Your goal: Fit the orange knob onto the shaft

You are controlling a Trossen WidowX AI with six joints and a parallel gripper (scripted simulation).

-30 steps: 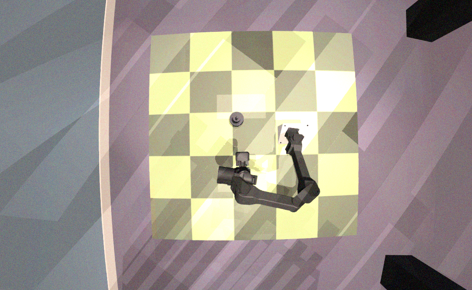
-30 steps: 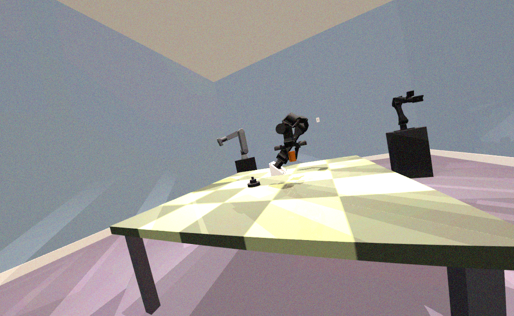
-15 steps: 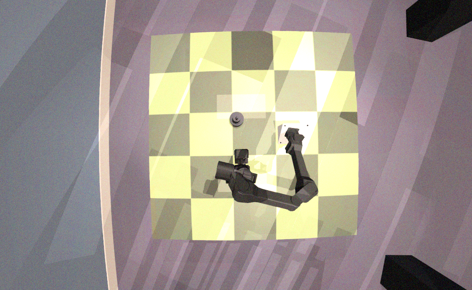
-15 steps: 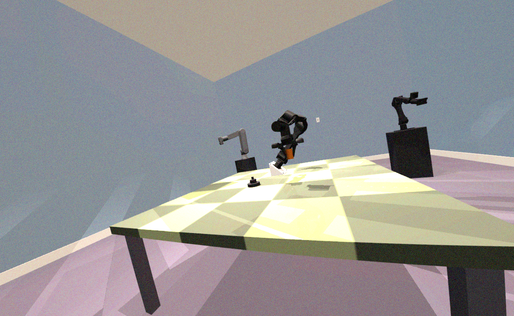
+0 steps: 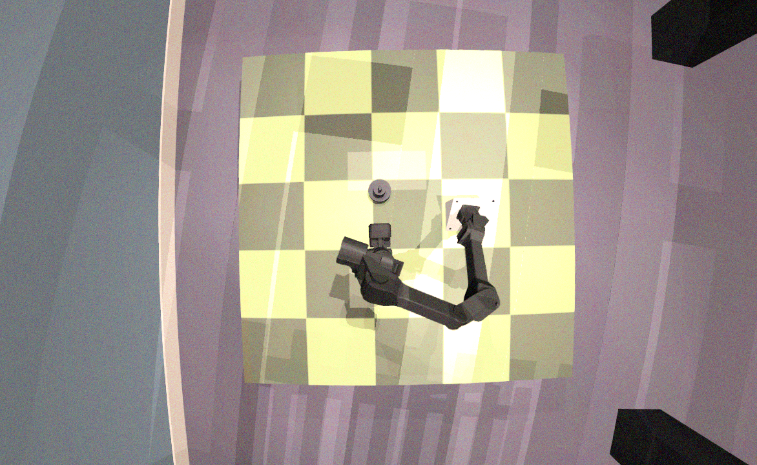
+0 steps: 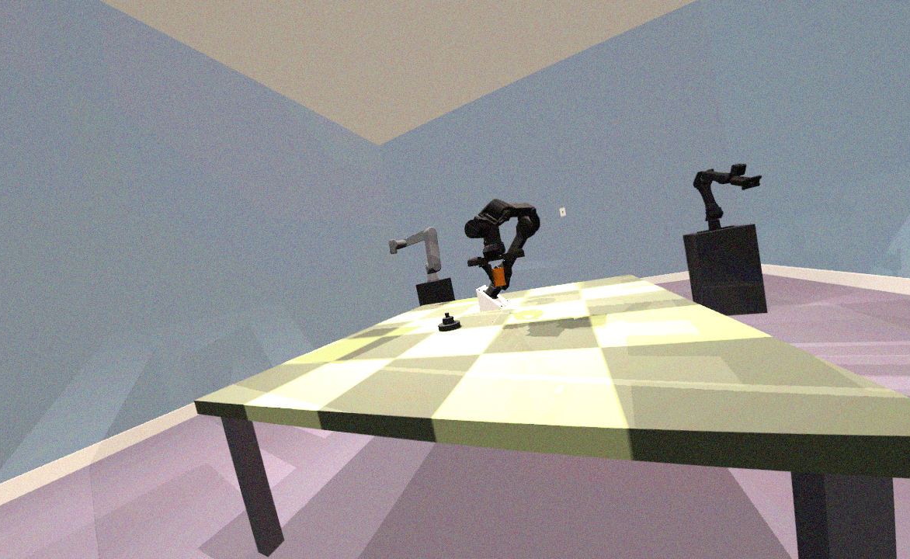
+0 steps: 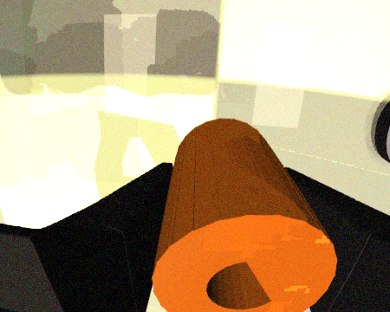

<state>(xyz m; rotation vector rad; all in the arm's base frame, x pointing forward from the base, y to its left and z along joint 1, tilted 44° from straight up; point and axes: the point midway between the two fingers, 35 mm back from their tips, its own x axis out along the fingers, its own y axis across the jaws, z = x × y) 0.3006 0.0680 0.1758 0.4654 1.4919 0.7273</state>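
The orange knob (image 6: 499, 276) (image 7: 234, 186) is a cylinder held in the air above the table. Its end face with the D-shaped hole shows in the wrist view, with the hole's flat side toward the right. My gripper (image 6: 498, 271) (image 7: 225, 176) is shut on the knob, one black finger on each side. From above, the arm hides the knob. The round dark pedestal (image 5: 379, 197) (image 6: 449, 326) (image 7: 382, 127) stands on the table with its short shaft (image 5: 379, 188) (image 6: 446, 315) upright and bare. The pedestal is cut off at the right edge of the wrist view. The shaft's flat side cannot be made out.
The arm's white base plate (image 5: 488, 210) (image 6: 486, 300) stands on the checkered table (image 5: 271, 214) (image 6: 534, 396), right of the pedestal from above. The arm's elbow (image 5: 481, 303) bends out beyond it. Other arms on black stands (image 6: 726, 271) (image 6: 435, 291) are in the background, off the table.
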